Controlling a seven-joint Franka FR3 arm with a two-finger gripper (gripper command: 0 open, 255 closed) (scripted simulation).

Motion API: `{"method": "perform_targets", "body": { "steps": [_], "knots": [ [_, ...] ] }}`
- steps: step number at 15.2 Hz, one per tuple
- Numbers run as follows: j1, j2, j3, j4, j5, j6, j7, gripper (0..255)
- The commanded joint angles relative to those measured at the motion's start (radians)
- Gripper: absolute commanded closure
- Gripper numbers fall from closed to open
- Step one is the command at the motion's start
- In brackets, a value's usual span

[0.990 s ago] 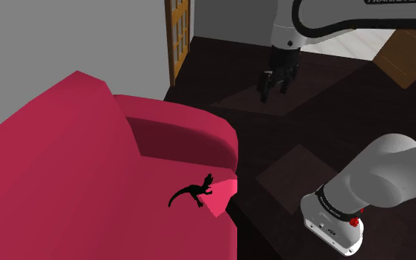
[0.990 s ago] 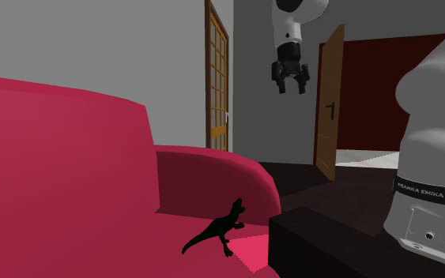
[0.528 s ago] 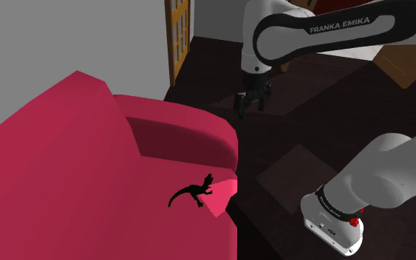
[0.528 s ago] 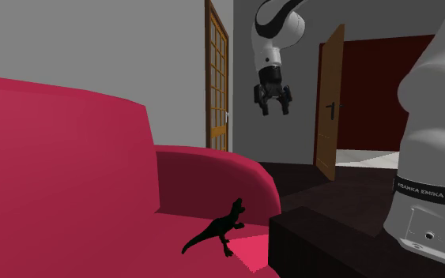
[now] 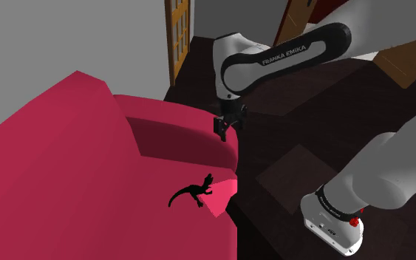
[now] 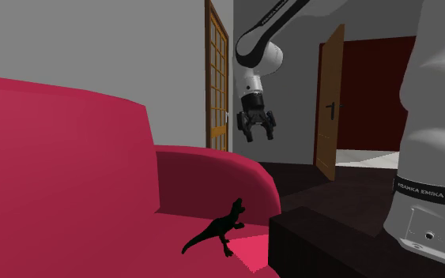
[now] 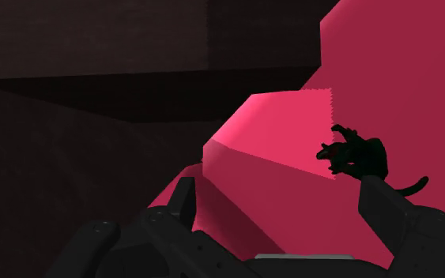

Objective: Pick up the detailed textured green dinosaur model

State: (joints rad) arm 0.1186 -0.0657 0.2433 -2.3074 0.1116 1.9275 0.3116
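The dinosaur model (image 5: 193, 193) looks almost black. It stands on the seat of a crimson sofa (image 5: 58, 162), close to the seat's front corner, head raised toward the armrest. It also shows in the second exterior view as the dinosaur (image 6: 216, 229). My gripper (image 5: 223, 131) hangs open in the air above the sofa's rounded armrest (image 6: 228, 170), well above and beyond the dinosaur. The gripper (image 6: 256, 134) points downward with nothing between its fingers. In the wrist view the dinosaur (image 7: 359, 155) sits just past the right finger (image 7: 379, 201), off the gripper's (image 7: 277, 185) centre line.
A wooden door with glass panes (image 6: 216, 79) stands behind the sofa, and a brown door (image 6: 329, 103) is ajar farther back. The dark stand (image 6: 331, 245) abuts the sofa's front. The arm's white base (image 5: 346, 207) rises beside it, above a dark floor (image 5: 302, 111).
The gripper has come down and moved to the shoulder view's left, from over the dark floor to above the sofa's armrest. It stays open. The dinosaur has not moved.
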Motion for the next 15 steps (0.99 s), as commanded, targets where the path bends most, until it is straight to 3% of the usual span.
{"method": "perform_targets", "body": {
  "steps": [1,15],
  "knots": [
    [0.014,0.074,0.016,0.028,0.002,0.024,0.02,0],
    [0.132,0.606,0.063,0.295,-0.033,0.142,0.118,0]
  ]
}}
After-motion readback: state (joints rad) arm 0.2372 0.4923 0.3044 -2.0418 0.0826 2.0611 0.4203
